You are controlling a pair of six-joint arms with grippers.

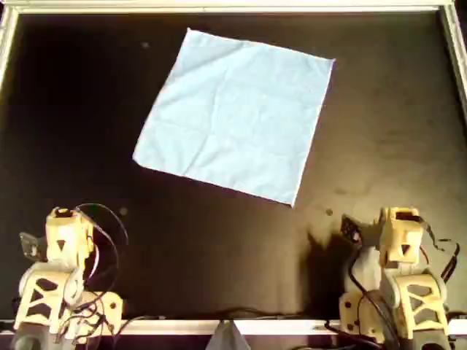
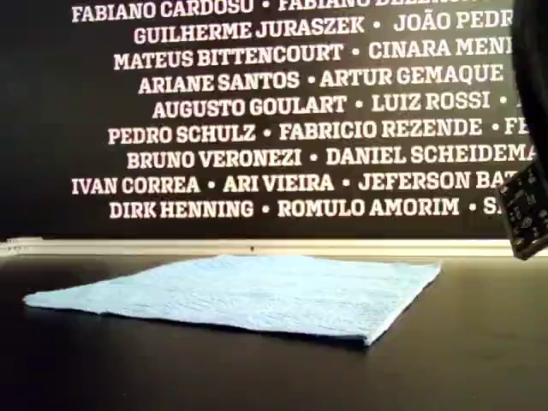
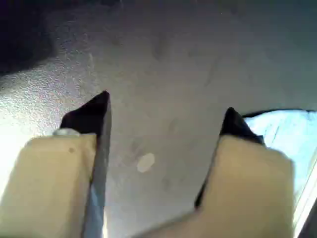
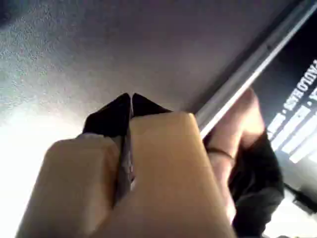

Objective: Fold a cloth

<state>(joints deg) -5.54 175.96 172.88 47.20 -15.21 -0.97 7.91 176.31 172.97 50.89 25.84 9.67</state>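
Note:
The cloth [image 1: 233, 117] is a light sky-blue square lying flat and unfolded, turned at an angle, on the far middle of the black table. It also shows in the exterior view [image 2: 257, 291], and one corner shows in the first wrist view [image 3: 290, 134]. My first gripper [image 3: 167, 106] is open and empty over bare table, well short of the cloth. My second gripper [image 4: 131, 99] is shut on nothing, also over bare table. Both arms [image 1: 66, 248] [image 1: 400, 248] sit at the near edge in the overhead view, far from the cloth.
A pale rail [image 1: 219, 7] frames the table and shows in the exterior view [image 2: 257, 247] and the second wrist view [image 4: 247, 74]. A person's hand [image 4: 237, 134] is beyond that rail. A dark board [image 2: 527, 214] hangs at the exterior view's right.

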